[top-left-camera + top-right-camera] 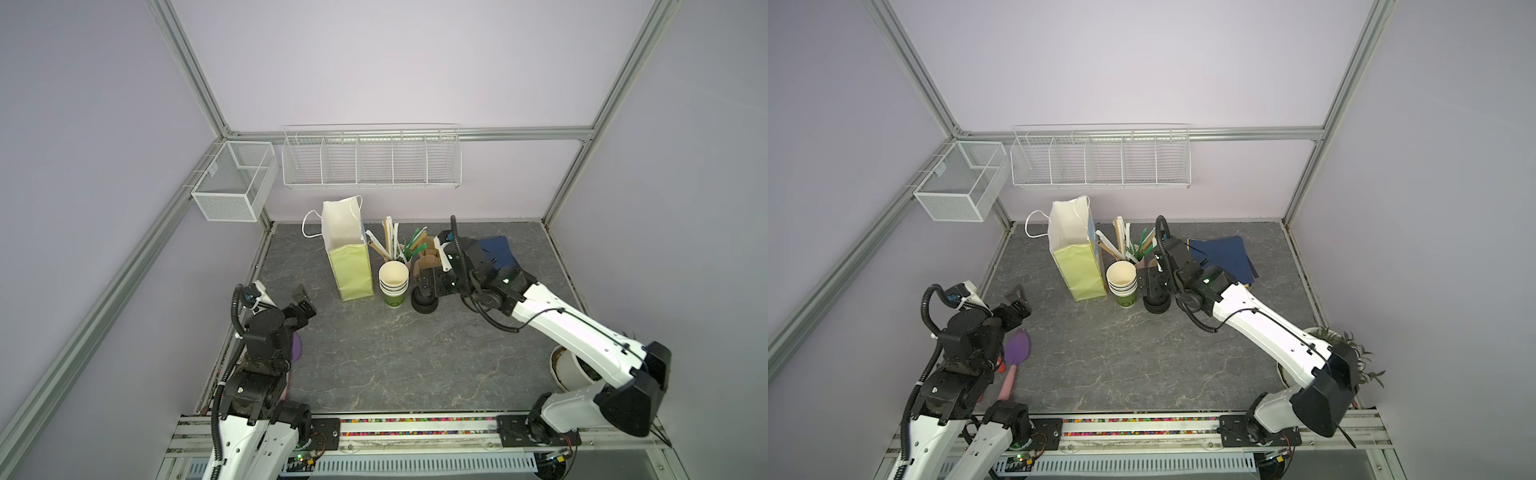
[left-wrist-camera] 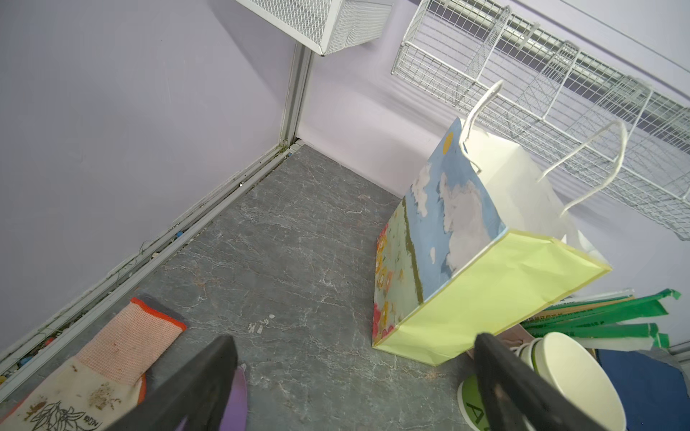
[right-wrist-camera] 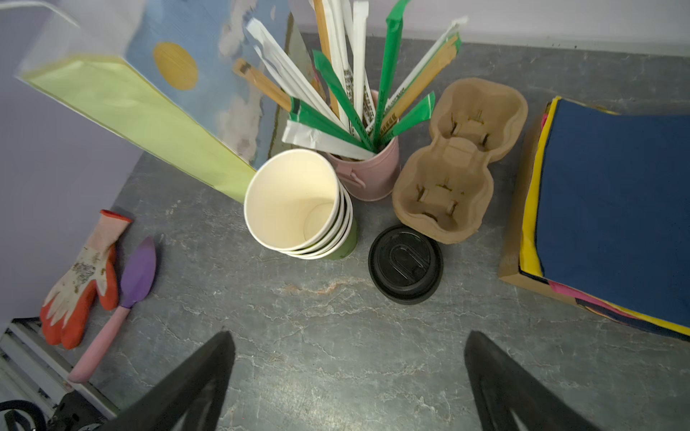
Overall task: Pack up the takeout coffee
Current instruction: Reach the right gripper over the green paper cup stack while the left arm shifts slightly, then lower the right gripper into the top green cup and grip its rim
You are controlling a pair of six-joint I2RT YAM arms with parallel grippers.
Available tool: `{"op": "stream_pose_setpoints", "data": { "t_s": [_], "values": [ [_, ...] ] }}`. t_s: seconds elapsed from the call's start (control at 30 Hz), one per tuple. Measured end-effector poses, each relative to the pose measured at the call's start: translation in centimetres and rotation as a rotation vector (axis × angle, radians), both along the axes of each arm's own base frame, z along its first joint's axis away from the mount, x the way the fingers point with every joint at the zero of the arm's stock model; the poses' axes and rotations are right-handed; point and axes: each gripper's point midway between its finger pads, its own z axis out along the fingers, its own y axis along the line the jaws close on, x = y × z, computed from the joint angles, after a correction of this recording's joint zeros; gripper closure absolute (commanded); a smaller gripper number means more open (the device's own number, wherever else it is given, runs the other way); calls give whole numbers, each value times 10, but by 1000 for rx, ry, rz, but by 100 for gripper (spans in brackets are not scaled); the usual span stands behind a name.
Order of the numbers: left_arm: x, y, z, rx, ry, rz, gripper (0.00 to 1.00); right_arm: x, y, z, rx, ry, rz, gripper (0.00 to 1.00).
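No lidded cup can be made out anywhere, so the takeout coffee is judged not yet assembled. Only its parts are seen: a stack of green paper cups (image 3: 298, 205) with cream insides, standing upright and leaning slightly, and a stack of black lids (image 3: 405, 263) lying flat just beside it, with a narrow gap between the two. An open paper bag (image 1: 349, 266) stands upright on the far side of the cups from the lids.

The right pincer (image 3: 349, 339) is spread wide and holds nothing. In its wrist view the lid stack lies straight ahead of it, a little towards one finger, with its axis upright. In both top views this pincer is seen directly over the lids. The left pincer (image 1: 303, 300) is likewise open and empty. It is placed near the left edge of the worktop (image 1: 395, 365), well apart from cups, lids and bag. The right arm is therefore much the nearer one.

In both top views the top of the lid stack is covered by the right pincer, so contact cannot be judged. The lids cannot be counted. The pulp cup carrier (image 3: 459, 160) is largely hidden behind the right arm in the top views. The inside bottom of the bag is not shown.
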Motion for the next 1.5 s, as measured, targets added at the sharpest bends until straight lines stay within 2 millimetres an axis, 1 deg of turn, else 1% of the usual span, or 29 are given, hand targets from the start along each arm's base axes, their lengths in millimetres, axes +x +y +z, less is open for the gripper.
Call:
{"op": "stream_pose_setpoints", "data": {
  "t_s": [0.03,0.2,0.4,0.53,0.7,1.03,1.17,1.5],
  "values": [
    [1,0,-1,4,5,-1,1,4,3,-4,-12,10,-1,5],
    [3,-3,-6,22,26,-7,1,23,22,-21,-69,59,-1,16],
    [3,-6,-7,39,30,-20,1,40,37,-38,-123,93,1,28],
    [4,-6,-12,49,45,-23,1,48,45,-46,-144,110,5,35],
    [5,-8,-16,54,56,-33,1,58,55,-53,-165,123,14,40],
    [7,-13,-19,61,70,-61,1,63,62,-71,-207,170,22,53],
    [7,-15,-20,65,74,-74,1,64,62,-72,-211,175,26,60],
    [10,-20,-23,65,89,-95,1,66,59,-71,-210,185,21,66]
  ]
}}
